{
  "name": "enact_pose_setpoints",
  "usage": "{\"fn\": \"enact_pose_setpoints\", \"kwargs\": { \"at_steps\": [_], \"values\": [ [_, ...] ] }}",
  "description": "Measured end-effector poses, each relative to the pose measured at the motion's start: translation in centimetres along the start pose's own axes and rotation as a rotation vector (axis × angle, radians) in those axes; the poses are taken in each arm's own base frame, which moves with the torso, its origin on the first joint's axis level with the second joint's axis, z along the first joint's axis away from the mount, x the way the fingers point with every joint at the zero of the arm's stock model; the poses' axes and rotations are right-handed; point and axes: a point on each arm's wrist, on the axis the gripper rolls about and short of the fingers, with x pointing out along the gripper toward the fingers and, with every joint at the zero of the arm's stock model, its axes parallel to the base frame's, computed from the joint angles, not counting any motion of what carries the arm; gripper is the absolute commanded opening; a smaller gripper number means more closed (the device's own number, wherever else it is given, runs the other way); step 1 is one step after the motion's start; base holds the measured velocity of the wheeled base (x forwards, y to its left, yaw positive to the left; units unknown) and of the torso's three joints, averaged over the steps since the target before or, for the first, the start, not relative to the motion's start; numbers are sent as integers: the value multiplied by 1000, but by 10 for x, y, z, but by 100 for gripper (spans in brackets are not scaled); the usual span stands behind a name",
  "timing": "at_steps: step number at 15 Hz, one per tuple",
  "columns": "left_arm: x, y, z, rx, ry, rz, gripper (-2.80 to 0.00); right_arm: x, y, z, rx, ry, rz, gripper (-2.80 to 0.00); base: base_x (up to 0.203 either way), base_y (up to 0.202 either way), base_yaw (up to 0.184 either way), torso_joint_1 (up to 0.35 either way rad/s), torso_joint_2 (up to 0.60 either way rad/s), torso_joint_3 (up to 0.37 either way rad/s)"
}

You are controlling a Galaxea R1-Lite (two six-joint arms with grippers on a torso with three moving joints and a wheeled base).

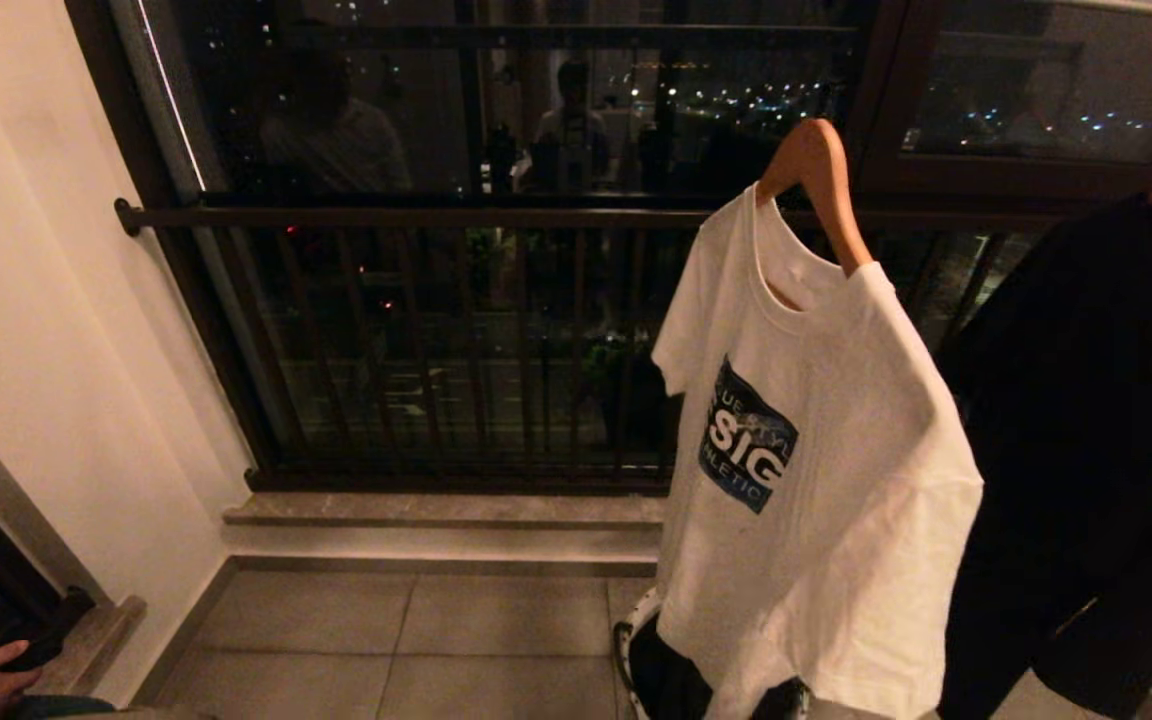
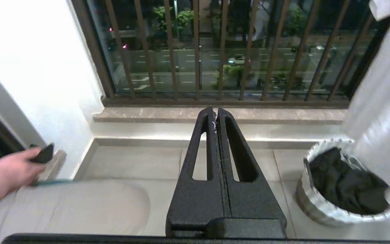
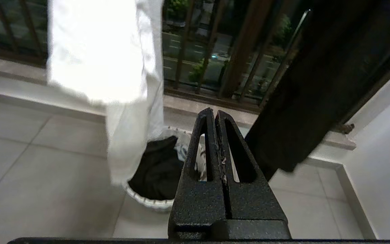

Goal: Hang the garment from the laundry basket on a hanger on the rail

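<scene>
Both grippers, left (image 2: 215,113) and right (image 3: 214,113), hang idle, fingers pressed together, empty. Laundry basket (image 2: 311,203) on the floor, dark garment (image 2: 344,183) inside, under hung white T-shirt (image 1: 816,450). Risk: reaching down snags that shirt. Person's hand (image 2: 14,169) nearby.

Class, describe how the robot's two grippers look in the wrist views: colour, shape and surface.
Both the left gripper and the right gripper are matt black with a grainy, speckled texture. Each has two long tapering fingers, each pierced by an elongated slot, widening into a broad base. No cables or markings show.
</scene>
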Motion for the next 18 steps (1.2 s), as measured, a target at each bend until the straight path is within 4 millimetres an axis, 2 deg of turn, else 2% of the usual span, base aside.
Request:
{"fn": "enact_pose_setpoints", "kwargs": {
  "at_steps": [3,9,18],
  "values": [
    [0,0,0,0,0,0,-280,0,0,0,0,0,0,-280,-165,0,1,-2,3,3],
    [0,0,0,0,0,-1,-280,0,0,0,0,1,0,-280,1,-13,1,1,0,0],
    [0,0,0,0,0,0,-280,0,0,0,0,1,0,-280,0,-188,1,5,2,2]
  ]
}}
